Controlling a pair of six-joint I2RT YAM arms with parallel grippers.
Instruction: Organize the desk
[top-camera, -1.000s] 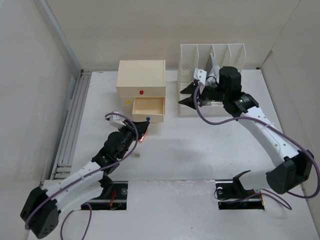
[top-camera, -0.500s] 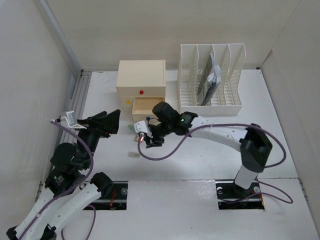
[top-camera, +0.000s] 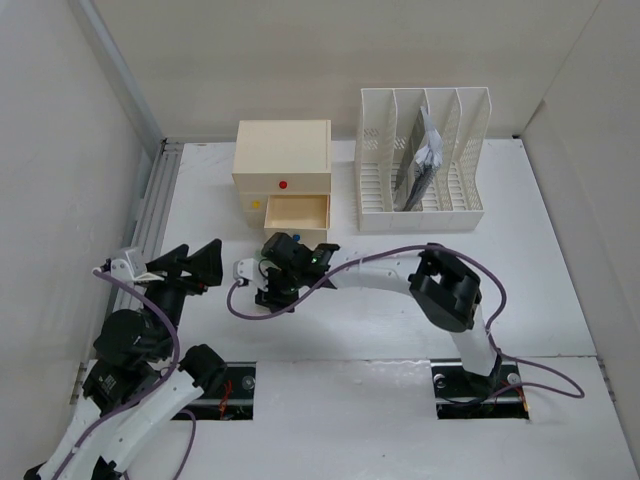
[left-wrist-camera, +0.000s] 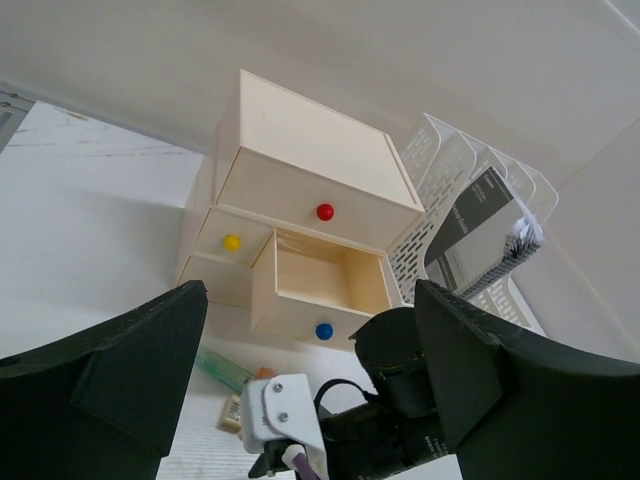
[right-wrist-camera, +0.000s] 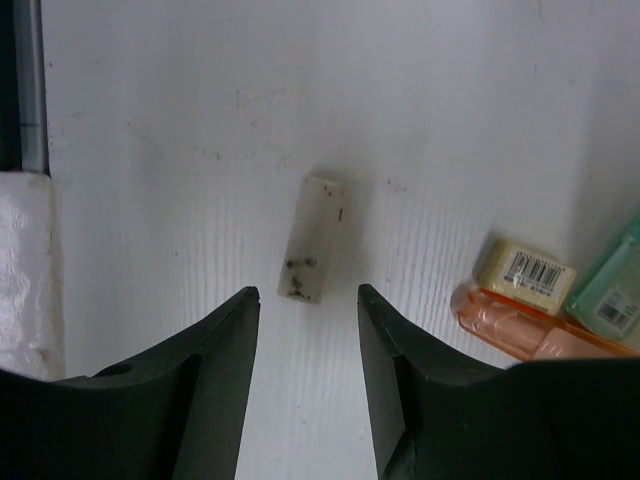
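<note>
Two changes: left pincer (top-camera: 193, 256) withdrew, wide open and empty; right pincer (right-wrist-camera: 305, 292), half open and holding nothing, now straddles a white eraser (right-wrist-camera: 312, 238) on the counter (top-camera: 560, 260), probably the next pickup.

Right gripper (right-wrist-camera: 307, 300) jaws apart above desk (right-wrist-camera: 150, 110), small white block (right-wrist-camera: 312, 240) lying just ahead between them; barcoded cream eraser (right-wrist-camera: 525, 270), orange piece (right-wrist-camera: 500, 322), green piece (right-wrist-camera: 612, 290) off right.
</note>
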